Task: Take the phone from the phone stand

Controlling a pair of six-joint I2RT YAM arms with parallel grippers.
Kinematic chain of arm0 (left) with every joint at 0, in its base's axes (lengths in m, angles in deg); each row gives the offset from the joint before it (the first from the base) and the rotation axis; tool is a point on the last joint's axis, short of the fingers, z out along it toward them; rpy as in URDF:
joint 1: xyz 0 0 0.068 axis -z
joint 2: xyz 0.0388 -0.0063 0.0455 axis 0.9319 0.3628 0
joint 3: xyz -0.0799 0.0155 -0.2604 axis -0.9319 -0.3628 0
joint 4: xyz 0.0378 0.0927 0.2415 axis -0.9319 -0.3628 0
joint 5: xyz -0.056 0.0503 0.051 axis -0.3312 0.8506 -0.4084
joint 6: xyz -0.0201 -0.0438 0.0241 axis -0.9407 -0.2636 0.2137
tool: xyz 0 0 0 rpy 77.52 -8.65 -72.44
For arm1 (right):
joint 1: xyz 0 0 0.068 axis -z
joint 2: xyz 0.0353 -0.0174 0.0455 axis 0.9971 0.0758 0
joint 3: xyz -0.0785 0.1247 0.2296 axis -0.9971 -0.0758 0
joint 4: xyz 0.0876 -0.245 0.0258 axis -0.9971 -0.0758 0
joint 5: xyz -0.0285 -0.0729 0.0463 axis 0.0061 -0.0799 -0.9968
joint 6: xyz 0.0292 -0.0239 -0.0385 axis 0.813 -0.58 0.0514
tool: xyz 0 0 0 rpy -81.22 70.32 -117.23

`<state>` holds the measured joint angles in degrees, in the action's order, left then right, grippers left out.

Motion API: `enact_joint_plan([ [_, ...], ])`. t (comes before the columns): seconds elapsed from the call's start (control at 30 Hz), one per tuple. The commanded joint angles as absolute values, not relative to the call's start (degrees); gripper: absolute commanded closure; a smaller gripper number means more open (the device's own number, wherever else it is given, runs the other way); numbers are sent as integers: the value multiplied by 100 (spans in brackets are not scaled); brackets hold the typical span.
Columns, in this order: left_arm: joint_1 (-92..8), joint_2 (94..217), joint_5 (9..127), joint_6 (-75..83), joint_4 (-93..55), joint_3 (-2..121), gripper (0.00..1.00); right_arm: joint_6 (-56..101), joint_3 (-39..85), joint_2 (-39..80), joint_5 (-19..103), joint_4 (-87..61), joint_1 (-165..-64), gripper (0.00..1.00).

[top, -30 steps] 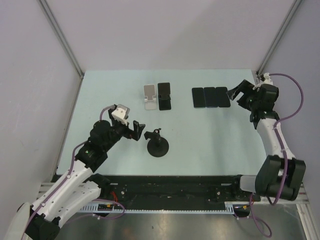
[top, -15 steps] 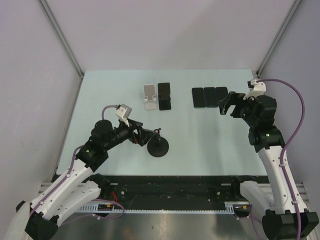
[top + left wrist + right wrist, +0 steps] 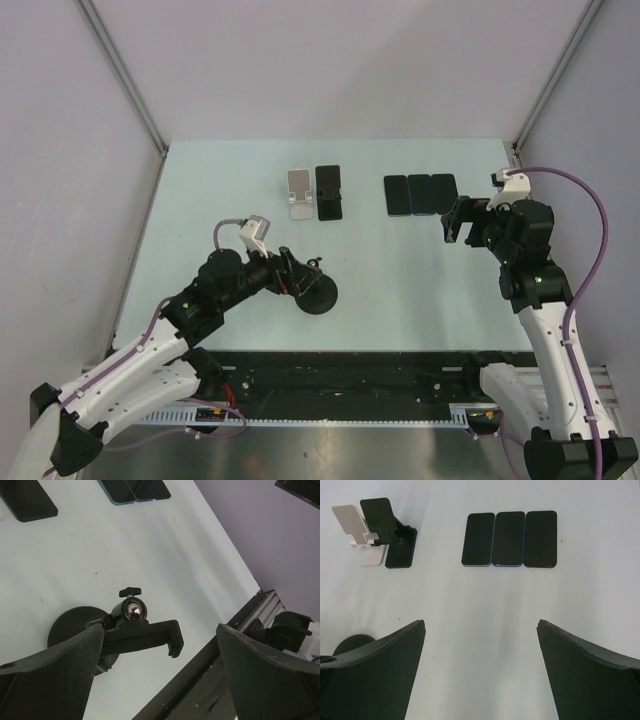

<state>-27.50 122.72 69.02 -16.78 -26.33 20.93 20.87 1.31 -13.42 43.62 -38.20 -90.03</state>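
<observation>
Your left tool (image 3: pixel 289 269) gapes wide and empty, with the round-based clamp stand (image 3: pixel 137 634) just ahead, its clamp bare. Your right tool (image 3: pixel 461 221), equally wide and empty, is nearer the three phones (image 3: pixel 509 539), which lie flat on the desk (image 3: pixel 470 610) straight ahead, long axes pointing away.

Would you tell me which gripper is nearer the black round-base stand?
Left. The left gripper sits right at the stand; the right gripper is across the table, by the three phones.
</observation>
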Motion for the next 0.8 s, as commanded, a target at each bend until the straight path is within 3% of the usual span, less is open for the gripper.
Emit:
enact_joint_plan([
  [0.0,-2531,12158,7811,-1912,-2762,1936,0,1657,100,-1507,4478,-3912,-8996,0],
  [0.2,-2443,12070,8445,-2070,-3061,1875,0,1464,-199,-1797,4856,-3763,-9180,0],
  [0.5,-2312,12254,8068,-2448,-3140,2059,0,1032,-419,-1964,5972,-3596,-9953,0],
  [0.77,-2197,12456,8305,-2422,-3132,2094,0,988,-639,-2131,6175,-3420,-10112,0],
])
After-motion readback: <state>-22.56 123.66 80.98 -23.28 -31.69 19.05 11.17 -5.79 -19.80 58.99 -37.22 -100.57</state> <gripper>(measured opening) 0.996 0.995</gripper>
